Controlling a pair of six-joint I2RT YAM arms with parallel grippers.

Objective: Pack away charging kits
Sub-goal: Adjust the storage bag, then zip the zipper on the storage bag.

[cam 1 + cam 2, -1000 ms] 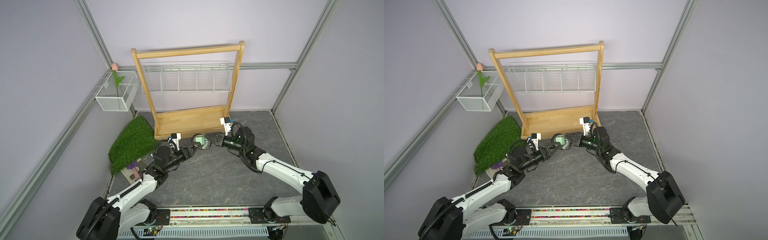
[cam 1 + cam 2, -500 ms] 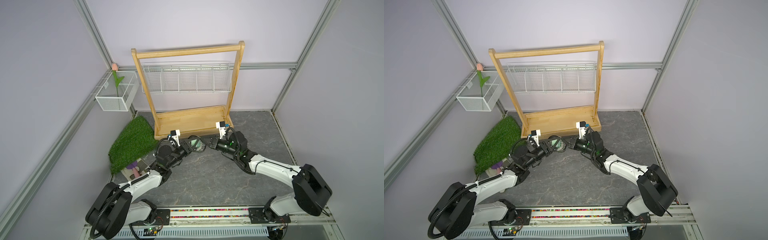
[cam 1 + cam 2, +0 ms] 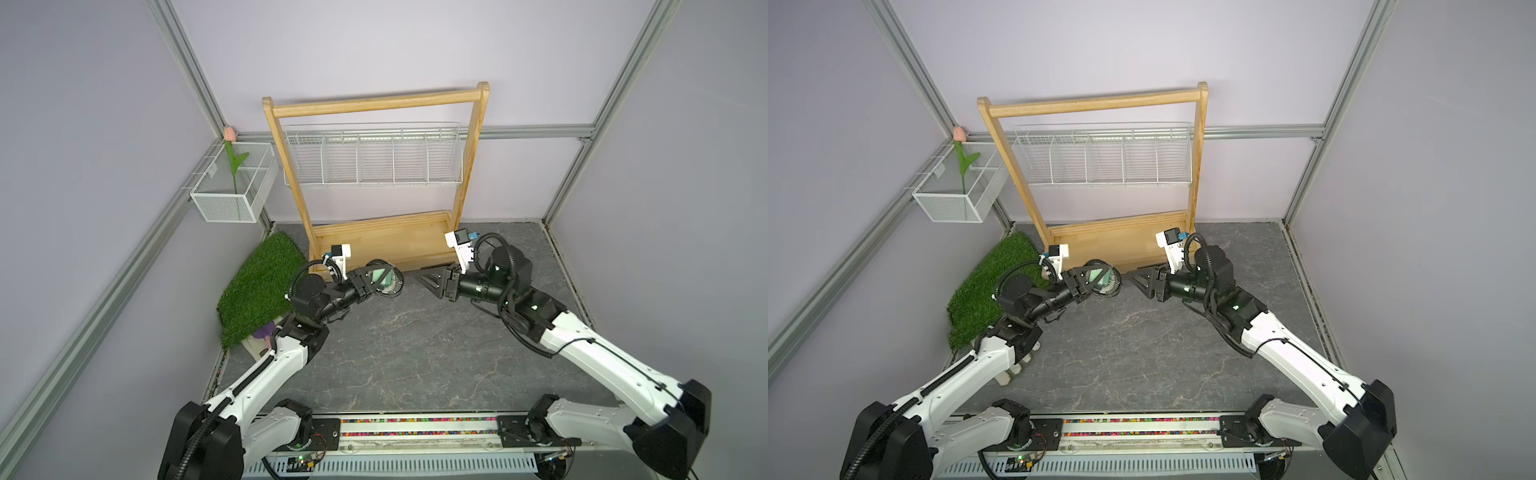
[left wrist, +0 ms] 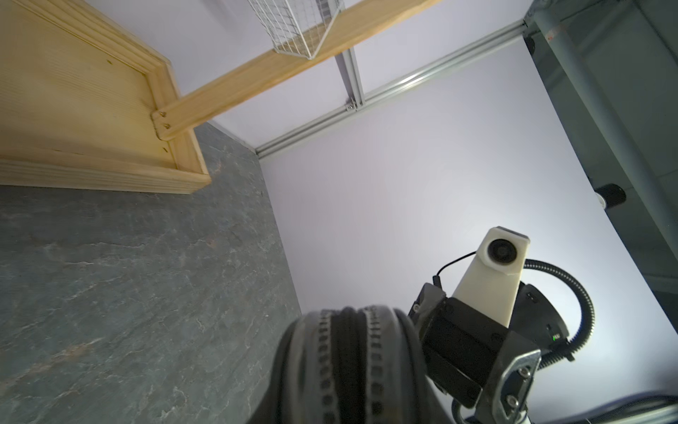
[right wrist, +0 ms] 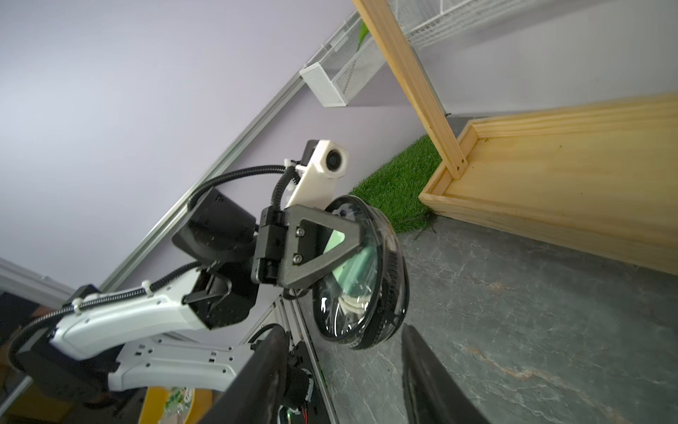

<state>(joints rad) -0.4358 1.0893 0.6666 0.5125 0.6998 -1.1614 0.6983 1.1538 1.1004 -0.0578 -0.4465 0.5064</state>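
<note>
An oval clear pouch (image 3: 388,286) (image 3: 1109,284) with a black zip rim hangs well above the floor in front of the wooden rack. My left gripper (image 3: 380,279) (image 3: 1097,279) is shut on it, one finger (image 5: 330,238) lying across its clear face. Inside the pouch the right wrist view shows the charging kits: a mint-green charger block (image 5: 354,268) and a white cable coil (image 5: 348,303). In the left wrist view the pouch's rim (image 4: 348,367) hides the jaws. My right gripper (image 3: 426,282) (image 3: 1136,279) (image 5: 341,336) stands open, a short gap to the right of the pouch, holding nothing.
Right behind both grippers stands a wooden rack with a bottom tray (image 3: 386,243) and a hanging wire basket (image 3: 374,158). A green grass mat (image 3: 262,286) lies at the left. A white mesh box (image 3: 232,191) with a tulip hangs on the left wall.
The right gripper held the pouch; the left gripper shut on it, then the right one opened, let go and drew back to the right.
</note>
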